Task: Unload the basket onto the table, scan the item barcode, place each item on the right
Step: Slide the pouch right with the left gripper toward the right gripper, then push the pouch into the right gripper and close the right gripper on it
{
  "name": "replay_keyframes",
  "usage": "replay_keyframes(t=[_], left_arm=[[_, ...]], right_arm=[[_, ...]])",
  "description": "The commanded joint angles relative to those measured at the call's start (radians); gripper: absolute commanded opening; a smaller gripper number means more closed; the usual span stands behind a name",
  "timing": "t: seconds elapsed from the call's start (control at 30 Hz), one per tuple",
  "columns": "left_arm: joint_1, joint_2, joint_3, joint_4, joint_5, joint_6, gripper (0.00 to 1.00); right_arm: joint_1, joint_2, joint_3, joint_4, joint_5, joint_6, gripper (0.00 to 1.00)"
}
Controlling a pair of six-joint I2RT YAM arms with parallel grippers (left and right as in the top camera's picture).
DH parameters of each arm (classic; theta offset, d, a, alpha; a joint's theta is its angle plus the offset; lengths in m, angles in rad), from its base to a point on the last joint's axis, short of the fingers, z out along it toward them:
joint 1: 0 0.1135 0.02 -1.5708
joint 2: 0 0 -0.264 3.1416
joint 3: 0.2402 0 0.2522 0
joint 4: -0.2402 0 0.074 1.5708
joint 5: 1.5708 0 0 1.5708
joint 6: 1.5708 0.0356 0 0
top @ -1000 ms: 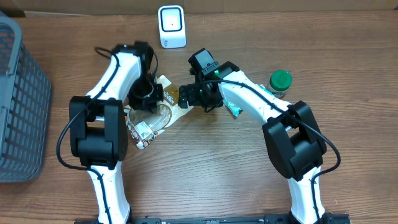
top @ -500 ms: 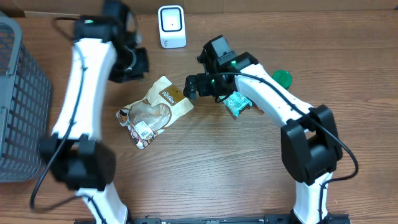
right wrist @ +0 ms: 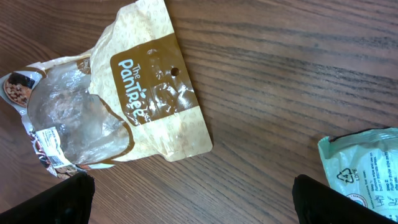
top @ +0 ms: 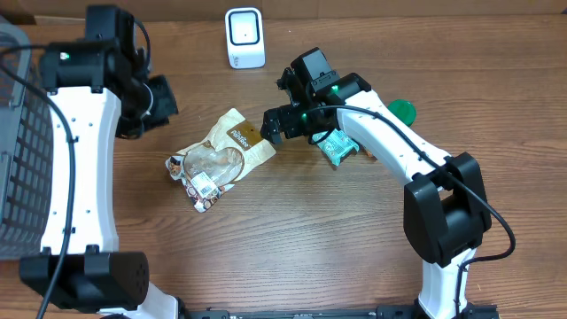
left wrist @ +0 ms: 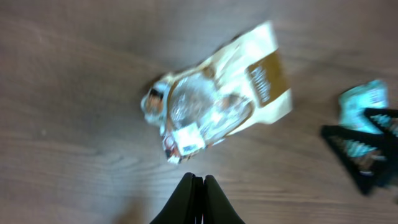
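Pouch (top: 221,155) lies flat mid-frame, well below scanner (top: 244,37) at top centre, so barcode unread; R gripper (top: 285,127), fingers wide apart, hovers by its right end, prob. for pickup; L gripper (left wrist: 196,198) pinched together, empty, upper left.

A brown wood-grain laminate table (top: 292,257) is spanning the overhead view from edge to edge, with its grain running left to right. A grey plastic lattice basket (top: 18,177) is standing at the left edge of the table and is being cut off by the frame. A pale tan strip (top: 399,7) is running along the far edge of the table; its material cannot be confirmed. A black rail (top: 292,313) is lying along the near edge. Diffuse light is falling from above and is casting only soft, short shadows. The table surface is showing sharply in the right wrist view and is appearing blurred in the left wrist view.
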Motion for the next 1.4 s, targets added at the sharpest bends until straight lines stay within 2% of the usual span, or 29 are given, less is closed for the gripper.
replay_keyframes(t=[0.0, 0.23, 0.5, 0.7, 1.03, 1.2, 1.37], left_arm=[[0.004, 0.0, -0.101, 0.04, 0.02, -0.032, 0.05], [0.017, -0.076, -0.325, 0.19, 0.046, -0.073, 0.04], [0.05, -0.14, -0.525, 0.276, 0.073, -0.084, 0.04], [0.049, -0.139, -0.691, 0.432, 0.177, -0.084, 0.05], [0.046, -0.139, -0.865, 0.563, 0.158, -0.056, 0.04], [0.043, -0.139, -0.904, 0.623, 0.096, -0.048, 0.04], [0.043, -0.139, -0.907, 0.713, 0.07, 0.054, 0.04]], right_arm=[[0.001, -0.032, 0.039, 0.002, -0.016, -0.014, 1.0], [0.001, -0.032, 0.039, 0.003, -0.016, -0.014, 1.0], [0.001, -0.032, 0.039, 0.003, -0.015, -0.014, 1.0], [0.003, -0.032, 0.038, -0.002, -0.016, -0.013, 1.0], [0.006, -0.032, 0.038, 0.023, -0.016, -0.009, 1.0], [0.014, -0.032, 0.038, 0.046, -0.016, -0.009, 1.0], [0.014, -0.028, 0.032, 0.068, -0.016, -0.005, 1.0]])
